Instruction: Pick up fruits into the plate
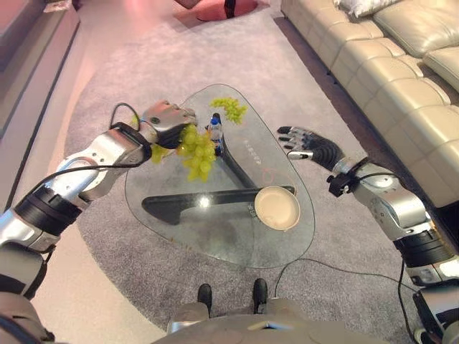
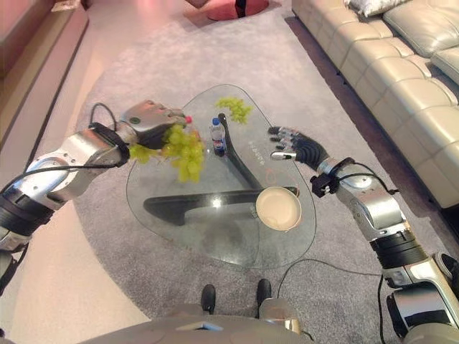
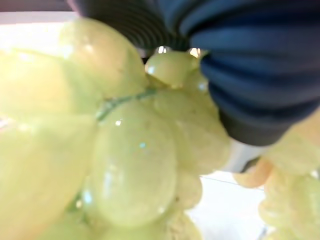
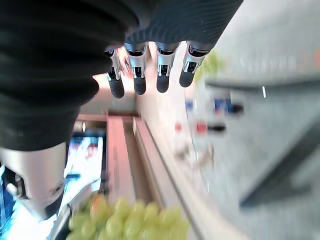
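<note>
My left hand (image 1: 169,120) is closed around the top of a bunch of green grapes (image 1: 195,152), fingers curled over the stem end so that the cluster hangs free below my palm, lifted clear of the glass table (image 1: 179,229); from my left wrist the grapes press right up against the ribbed cover, which tells me the hold is close and high on the bunch. I carry it this way, I think, so the loose grapes dangle instead of being crushed. The plate (image 1: 277,208) lies well off toward my right side and nearer my body than the loaded hand, on the near part of the table, and it looks empty, so the carry across is the step I judge to be in hand. A second bunch of grapes (image 1: 229,108) lies on the far edge of the table, beyond my left hand, with a small bottle (image 1: 215,133) standing just beside the hanging cluster; I should swing clear of that bottle. My right hand (image 1: 308,145) hovers over the table's right edge, fingers straight and spread, holding nothing, moving in to take the grapes from my left hand.
</note>
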### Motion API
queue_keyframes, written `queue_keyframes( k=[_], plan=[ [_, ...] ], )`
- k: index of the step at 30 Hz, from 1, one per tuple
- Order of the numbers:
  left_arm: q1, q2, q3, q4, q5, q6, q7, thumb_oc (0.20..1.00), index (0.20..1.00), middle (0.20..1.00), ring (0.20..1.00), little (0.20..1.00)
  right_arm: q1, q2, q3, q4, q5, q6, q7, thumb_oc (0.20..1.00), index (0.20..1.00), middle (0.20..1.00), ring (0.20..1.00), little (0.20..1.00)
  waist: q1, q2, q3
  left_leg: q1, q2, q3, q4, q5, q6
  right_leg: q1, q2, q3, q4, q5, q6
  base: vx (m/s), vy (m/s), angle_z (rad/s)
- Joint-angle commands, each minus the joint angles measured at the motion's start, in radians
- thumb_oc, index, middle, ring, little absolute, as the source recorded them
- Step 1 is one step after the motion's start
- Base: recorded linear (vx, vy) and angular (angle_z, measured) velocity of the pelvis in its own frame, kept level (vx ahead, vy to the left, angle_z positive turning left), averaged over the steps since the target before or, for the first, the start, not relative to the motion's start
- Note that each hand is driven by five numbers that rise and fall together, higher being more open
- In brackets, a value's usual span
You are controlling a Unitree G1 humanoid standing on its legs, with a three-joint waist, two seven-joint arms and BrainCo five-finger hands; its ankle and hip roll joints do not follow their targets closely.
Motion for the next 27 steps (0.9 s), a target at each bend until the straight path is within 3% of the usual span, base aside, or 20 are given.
queue_keyframes(
  k=[1,10,27],
  plan=[
    [-0.143,-0.006,-0.038,-0.009,0.017,-0.044,0.024,0.2,0.2,0.2,0.2,0.2,-0.041,0.016,0.033,-0.043,0.157,0.038,0.053,1.0,1.0,1.0,1.0,1.0,0.015,-0.009,-0.118,0.001,-0.05,0.034,0.062,-0.128,0.02,0.026,-0.025,-0.038,0.056,-0.076,0.053,0.03,-0.002,0.07],
    [-0.251,-0.025,-0.14,-0.048,0.051,-0.109,0.088,0.2,0.2,0.2,0.2,0.2,-0.068,0.122,0.102,-0.085,0.543,0.203,0.013,1.0,1.0,1.0,1.0,1.0,0.025,-0.004,-0.137,0.015,-0.051,0.036,0.053,-0.128,0.019,0.046,-0.027,-0.056,0.041,-0.077,0.056,0.01,-0.001,0.05],
    [-0.291,-0.07,-0.152,-0.065,0.023,-0.109,0.102,0.2,0.2,0.2,0.2,0.2,-0.082,0.208,0.189,-0.173,0.674,0.252,-0.019,1.0,1.0,1.0,1.0,1.0,0.027,-0.002,-0.147,0.014,-0.052,0.037,0.047,-0.11,0.02,0.048,-0.025,-0.046,0.026,-0.06,0.057,-0.01,-0.003,0.0]
  ],
)
